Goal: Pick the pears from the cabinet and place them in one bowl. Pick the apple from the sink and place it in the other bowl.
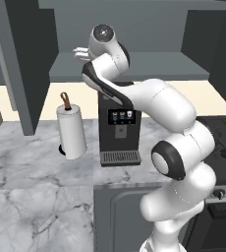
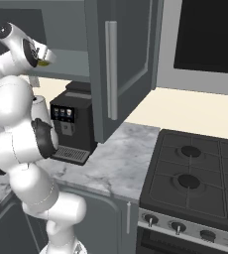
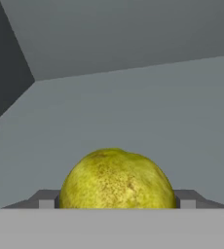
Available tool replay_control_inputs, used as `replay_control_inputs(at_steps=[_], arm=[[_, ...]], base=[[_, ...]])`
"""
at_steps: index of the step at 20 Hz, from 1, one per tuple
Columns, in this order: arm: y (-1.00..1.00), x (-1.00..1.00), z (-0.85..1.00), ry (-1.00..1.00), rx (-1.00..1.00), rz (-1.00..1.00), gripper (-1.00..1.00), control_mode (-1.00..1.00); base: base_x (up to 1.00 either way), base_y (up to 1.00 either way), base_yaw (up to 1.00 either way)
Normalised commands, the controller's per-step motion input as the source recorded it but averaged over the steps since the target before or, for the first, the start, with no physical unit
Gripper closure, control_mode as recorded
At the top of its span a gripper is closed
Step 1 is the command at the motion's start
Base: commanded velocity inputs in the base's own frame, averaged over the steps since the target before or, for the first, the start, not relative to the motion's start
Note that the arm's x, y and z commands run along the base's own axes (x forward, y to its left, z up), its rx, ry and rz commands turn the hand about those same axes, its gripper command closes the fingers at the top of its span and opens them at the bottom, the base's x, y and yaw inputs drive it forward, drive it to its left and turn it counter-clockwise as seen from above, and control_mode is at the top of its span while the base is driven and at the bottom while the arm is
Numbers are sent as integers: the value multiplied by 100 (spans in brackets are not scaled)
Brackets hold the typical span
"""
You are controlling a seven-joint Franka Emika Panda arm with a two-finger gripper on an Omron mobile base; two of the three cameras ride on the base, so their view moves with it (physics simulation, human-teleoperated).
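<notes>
Paper towel roll (image 1: pixel 70 130) stands upright at left on the marble counter (image 1: pixel 26 167), coffee machine (image 1: pixel 119 130) just right of it against the wall, stove (image 2: pixel 195 183) further right with its knobs along the front edge. White arm rises from below and reaches up into the open cabinet (image 1: pixel 129 66), above the coffee machine, hand level with the grey shelf. Gripper (image 3: pixel 115 202) is pinching the yellow-green pear (image 3: pixel 116 181) between its two dark finger tips (image 3: pixel 46 200), one tip touching each side of the fruit (jaws only partway spread because the pear fills the gap). In the right base view the pear (image 2: pixel 43 62) is a small yellow-green spot at the gripper (image 2: pixel 45 58), just in front of the cabinet shelf edge, left of the open cabinet door (image 2: pixel 118 64). Hand view has plain grey shelf floor and back wall behind the pear, dark side wall at the left; can't tell if the pear is resting on the shelf or lifted off it
</notes>
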Motion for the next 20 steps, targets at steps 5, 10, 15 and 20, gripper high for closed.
replay_control_inputs(at_steps=[5, 10, 15, 20], arm=[[0, -42, 18, 5, 2, 12, 100, -100], [0, -42, 3, 2, 0, 15, 100, -100], [-2, -45, 0, 0, -1, 16, 100, -100], [-5, -50, 0, 0, 0, 16, 100, -100]], base=[[0, 0, 0], [0, 0, 0], [0, 0, 0], [0, 0, 0]])
